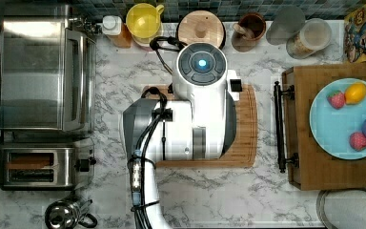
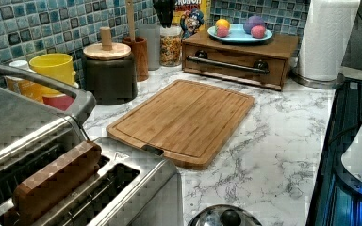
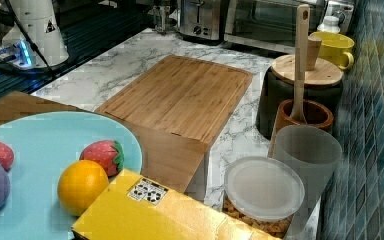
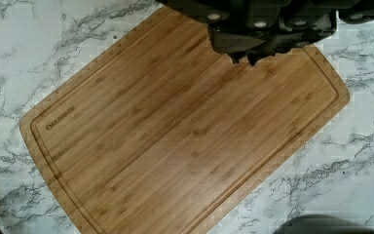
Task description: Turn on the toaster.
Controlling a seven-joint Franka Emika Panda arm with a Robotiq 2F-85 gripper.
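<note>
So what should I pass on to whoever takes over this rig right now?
Gripper: hangs above the bamboo cutting board, holding nothing; whether its fingers are open is unclear.
Toaster: at the top view's left edge, between the toaster oven and the kettle, with a brown slice standing in one slot.
Lever knob: on the toaster's side facing the arm.
Done: nothing visible.
Left: reach over to the toaster and press its lever down.

counter: my white marble worktop point(image 1: 209, 191), grey-veined | wall: blue-green mosaic tile backsplash point(image 2: 23, 28) behind it | light: even, soft
</note>
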